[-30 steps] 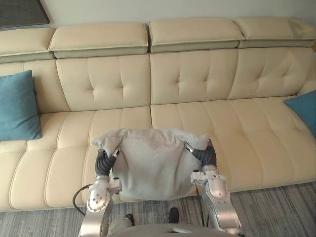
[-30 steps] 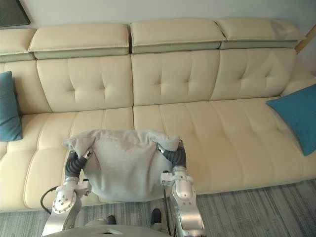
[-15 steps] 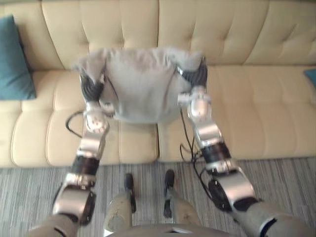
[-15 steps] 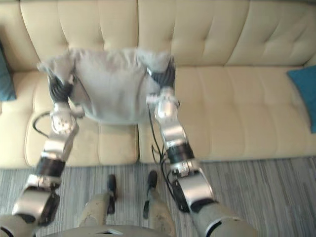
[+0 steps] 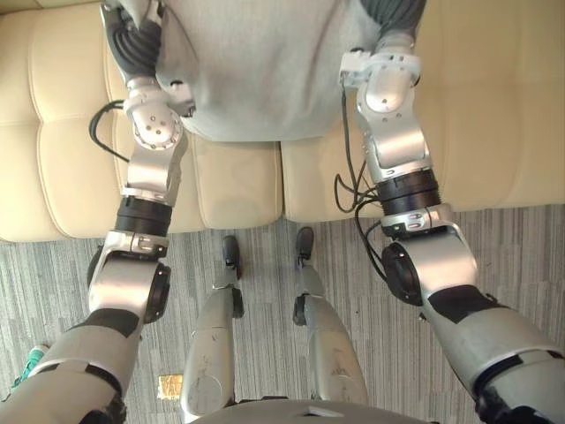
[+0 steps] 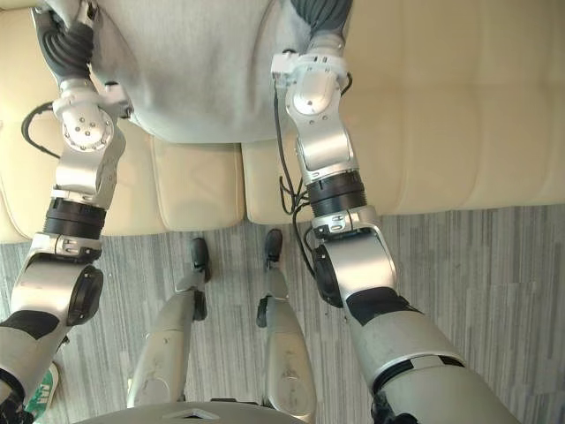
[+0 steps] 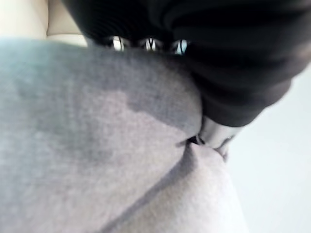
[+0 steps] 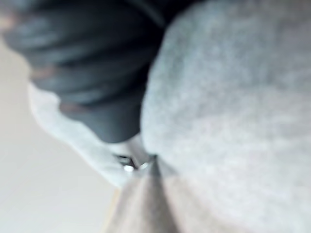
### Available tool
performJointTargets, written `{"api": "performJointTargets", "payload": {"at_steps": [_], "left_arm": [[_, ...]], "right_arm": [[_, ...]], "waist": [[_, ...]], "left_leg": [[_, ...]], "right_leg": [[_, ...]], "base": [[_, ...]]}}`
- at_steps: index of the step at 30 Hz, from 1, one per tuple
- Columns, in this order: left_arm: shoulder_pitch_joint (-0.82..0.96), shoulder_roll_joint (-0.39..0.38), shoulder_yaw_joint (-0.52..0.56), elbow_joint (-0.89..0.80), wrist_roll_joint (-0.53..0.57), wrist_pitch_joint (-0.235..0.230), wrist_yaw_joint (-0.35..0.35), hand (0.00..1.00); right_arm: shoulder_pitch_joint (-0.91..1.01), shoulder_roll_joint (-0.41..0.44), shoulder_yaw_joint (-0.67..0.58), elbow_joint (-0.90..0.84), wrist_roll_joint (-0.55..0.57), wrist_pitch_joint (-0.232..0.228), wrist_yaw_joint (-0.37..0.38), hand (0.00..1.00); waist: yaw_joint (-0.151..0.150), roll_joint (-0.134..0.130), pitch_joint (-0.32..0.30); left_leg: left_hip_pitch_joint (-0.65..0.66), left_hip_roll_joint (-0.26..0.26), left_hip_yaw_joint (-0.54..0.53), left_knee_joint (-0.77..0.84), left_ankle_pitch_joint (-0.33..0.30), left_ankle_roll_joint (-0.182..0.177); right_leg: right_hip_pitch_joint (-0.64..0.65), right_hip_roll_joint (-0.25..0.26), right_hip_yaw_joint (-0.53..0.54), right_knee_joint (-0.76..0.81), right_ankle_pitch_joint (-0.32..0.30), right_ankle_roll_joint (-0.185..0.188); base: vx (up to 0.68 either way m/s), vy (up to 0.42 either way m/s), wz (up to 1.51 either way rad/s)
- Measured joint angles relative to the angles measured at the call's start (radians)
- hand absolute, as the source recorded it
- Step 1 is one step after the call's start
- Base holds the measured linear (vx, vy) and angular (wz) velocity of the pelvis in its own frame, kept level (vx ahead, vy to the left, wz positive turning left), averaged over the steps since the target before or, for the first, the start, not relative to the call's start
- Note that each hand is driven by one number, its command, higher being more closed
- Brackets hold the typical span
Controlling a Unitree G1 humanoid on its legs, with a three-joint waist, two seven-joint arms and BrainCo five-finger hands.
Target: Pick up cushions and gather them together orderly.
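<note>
- Over the sofa [image 5: 494, 106] seat, the grey cushion [image 5: 265, 71] hangs between both arms.
- The left robot hand [image 7: 216, 132] and right robot hand [image 8: 133, 158] each pinch its fabric, thumbs dug in.
- Pick-up looks done; placing it with the other cushions is left.

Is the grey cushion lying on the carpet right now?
No, the grey cushion is up over the sofa seat, gripped by the left hand and right hand, off the carpet.

Home living room: cream tufted sofa [image 5: 62, 132], grey striped carpet [image 5: 530, 256].
</note>
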Motion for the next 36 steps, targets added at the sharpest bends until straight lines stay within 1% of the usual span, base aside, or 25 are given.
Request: {"api": "performJointTargets", "payload": {"at_steps": [2,4,6,8,10,12,13,14,16,17,20,21,23,24,25,26,27,29,30,32,33,34,36], "left_arm": [[-0.031,0.001,0.003,0.017,-0.012,-0.005,-0.002,0.0],[-0.05,0.005,0.005,0.024,-0.022,-0.005,-0.003,0.0],[-0.05,0.022,0.008,0.025,-0.027,-0.004,-0.011,0.0],[-0.056,0.039,0.014,0.033,-0.041,-0.003,-0.021,0.0],[-0.088,0.067,0.038,0.074,-0.063,0.001,-0.041,0.0],[-0.098,0.11,0.048,0.085,-0.083,0.006,-0.059,0.0],[-0.1,0.118,0.058,0.088,-0.085,0.006,-0.064,0.0],[-0.111,0.137,0.083,0.108,-0.106,0.009,-0.074,0.0],[-0.111,0.155,0.101,0.123,-0.125,0.015,-0.09,0.0],[-0.11,0.173,0.119,0.126,-0.143,0.021,-0.104,0.0],[-0.096,0.219,0.125,0.132,-0.177,0.025,-0.145,0.0],[-0.076,0.244,0.134,0.132,-0.222,0.025,-0.182,0.0],[-0.041,0.267,0.153,0.132,-0.252,0.025,-0.209,0.0],[-0.001,0.28,0.18,0.13,-0.282,0.025,-0.234,0.0],[0.038,0.297,0.201,0.118,-0.301,0.024,-0.248,0.0],[0.071,0.306,0.21,0.104,-0.304,0.023,-0.253,0.0],[0.165,0.311,0.245,0.059,-0.308,0.018,-0.265,0.0],[0.286,0.309,0.276,0.004,-0.307,0.016,-0.267,0.0],[0.39,0.298,0.296,-0.046,-0.297,0.015,-0.278,0.0],[0.516,0.25,0.315,-0.104,-0.292,0.013,-0.293,0.0],[0.625,0.188,0.319,-0.135,-0.266,0.011,-0.31,0.0],[0.673,0.161,0.318,-0.141,-0.255,0.011,-0.318,0.0],[0.871,0.012,0.317,-0.145,-0.217,0.016,-0.354,0.0]], "right_arm": [[-0.019,-0.033,-0.003,-0.003,0.0,0.0,-0.005,0.0],[-0.033,-0.043,-0.03,-0.007,0.005,0.001,-0.024,0.0],[-0.04,-0.052,-0.039,-0.008,0.02,0.012,-0.025,0.0],[-0.042,-0.078,-0.038,-0.009,0.048,0.017,-0.024,0.0],[-0.048,-0.11,-0.038,-0.009,0.108,0.017,-0.02,0.0],[-0.071,-0.136,-0.038,-0.003,0.174,0.017,-0.012,0.0],[-0.078,-0.146,-0.038,-0.003,0.187,0.016,-0.011,0.0],[-0.099,-0.178,-0.039,-0.001,0.232,0.016,-0.004,0.0],[-0.107,-0.218,-0.038,0.0,0.276,0.016,0.012,0.0],[-0.123,-0.247,-0.038,0.0,0.321,0.015,0.017,0.0],[-0.148,-0.294,-0.039,-0.001,0.383,0.014,0.03,0.0],[-0.146,-0.319,-0.041,-0.001,0.415,0.014,0.032,0.0],[-0.143,-0.34,-0.055,-0.003,0.437,0.014,0.033,0.0],[-0.116,-0.353,-0.088,-0.026,0.451,0.012,0.036,0.0],[-0.082,-0.355,-0.116,-0.062,0.459,0.005,0.036,0.0],[-0.052,-0.355,-0.132,-0.093,0.47,-0.002,0.037,0.0],[0.035,-0.355,-0.174,-0.167,0.473,-0.023,0.045,0.0],[0.158,-0.355,-0.226,-0.24,0.473,-0.041,0.047,0.0],[0.288,-0.349,-0.284,-0.284,0.473,-0.055,0.051,0.0],[0.459,-0.328,-0.341,-0.297,0.471,-0.058,0.058,0.0],[0.61,-0.278,-0.38,-0.319,0.463,-0.054,0.088,0.0],[0.669,-0.256,-0.388,-0.329,0.456,-0.054,0.1,0.0],[0.92,-0.131,-0.394,-0.356,0.386,-0.047,0.17,0.0]], "waist": [[0.003,0.0,0.0],[0.007,0.0,0.0],[0.007,0.0,0.0],[0.007,0.0,0.0],[0.006,0.0,0.0],[0.005,0.0,0.0],[0.005,0.0,0.0],[0.004,0.001,0.0],[0.005,0.001,0.0],[0.006,0.001,0.0],[0.007,0.001,-0.001],[0.006,0.002,-0.001],[0.005,0.002,-0.001],[0.007,0.002,-0.002],[0.006,0.002,-0.002],[0.006,0.002,-0.002],[0.016,0.002,-0.002],[0.021,0.002,-0.004],[0.022,0.002,-0.004],[0.02,0.002,-0.004],[0.019,0.007,-0.007],[0.018,0.011,-0.013],[0.01,0.029,-0.051]], "left_leg": [[-0.006,-0.002,0.0,-0.026,0.015,0.001],[-0.014,-0.001,-0.001,-0.045,0.027,-0.003],[-0.019,0.002,-0.001,-0.047,0.028,-0.004],[-0.02,0.005,0.0,-0.047,0.028,-0.004],[-0.021,0.007,0.002,-0.047,0.029,-0.005],[-0.026,0.009,0.009,-0.04,0.028,-0.006],[-0.028,0.009,0.01,-0.039,0.028,-0.006],[-0.037,0.012,0.01,-0.024,0.025,-0.008],[-0.036,0.016,0.01,-0.018,0.024,-0.008],[-0.036,0.019,0.01,-0.011,0.024,-0.008],[-0.035,0.02,0.011,0.005,0.021,-0.003],[-0.03,0.022,0.012,0.017,0.017,0.0],[-0.017,0.023,0.011,0.018,0.015,0.002],[0.001,0.031,0.012,0.015,0.01,0.01],[0.011,0.041,0.011,0.02,0.008,0.007],[0.015,0.046,0.011,0.029,0.005,-0.002],[0.027,0.062,0.01,0.048,-0.003,-0.019],[0.046,0.07,0.011,0.048,-0.009,-0.027],[0.063,0.073,0.01,0.044,-0.011,-0.031],[0.1,0.073,0.011,0.033,-0.015,-0.035],[0.143,0.071,0.01,0.02,-0.021,-0.039],[0.155,0.07,0.009,0.018,-0.027,-0.041],[0.213,0.067,0.009,0.014,-0.05,-0.042]], "right_leg": [[-0.018,-0.001,0.001,0.0,0.003,-0.001],[-0.035,-0.002,0.001,0.0,0.003,-0.001],[-0.041,-0.002,0.001,0.0,0.003,-0.001],[-0.042,-0.001,0.001,0.0,0.003,-0.001],[-0.043,-0.001,0.0,0.001,0.003,-0.001],[-0.052,0.0,0.0,0.012,0.003,-0.001],[-0.055,-0.001,0.0,0.014,0.003,-0.001],[-0.058,0.0,0.0,0.019,0.003,-0.001],[-0.058,0.001,-0.003,0.03,0.003,-0.001],[-0.058,0.002,-0.005,0.039,0.003,-0.001],[-0.052,0.001,-0.006,0.047,0.003,-0.001],[-0.043,0.001,-0.008,0.051,0.003,-0.001],[-0.029,0.001,-0.008,0.05,0.002,0.0],[-0.004,0.006,-0.007,0.04,-0.006,-0.003],[0.008,0.013,-0.024,0.049,-0.032,-0.02],[0.014,0.017,-0.029,0.054,-0.037,-0.025],[0.032,0.033,-0.03,0.056,-0.043,-0.025],[0.053,0.044,-0.03,0.049,-0.048,-0.031],[0.072,0.05,-0.031,0.039,-0.049,-0.031],[0.109,0.053,-0.032,0.024,-0.047,-0.031],[0.15,0.054,-0.03,0.014,-0.052,-0.026],[0.163,0.054,-0.03,0.009,-0.054,-0.024],[0.22,0.053,-0.023,0.0,-0.069,-0.019]], "base": [[-0.02,0.022,0.04],[-0.01,0.009,0.02],[-0.02,0.007,-0.01],[0.0,0.0,0.0],[-0.01,0.003,-0.02],[-0.02,0.008,-0.05],[-0.03,0.012,-0.02],[-0.03,0.008,0.01],[-0.04,0.002,0.03],[-0.04,-0.005,0.03],[-0.05,-0.009,0.02],[-0.06,-0.017,0.01],[-0.05,-0.024,0.0],[-0.03,-0.065,-0.01],[-0.03,-0.065,0.0],[0.0,-0.102,-0.06],[0.03,-0.117,-0.11],[0.05,-0.125,-0.12],[0.07,-0.09,-0.06],[0.08,-0.071,-0.06],[0.08,-0.035,-0.05],[0.13,-0.016,-0.08],[0.13,0.016,-0.06]]}}
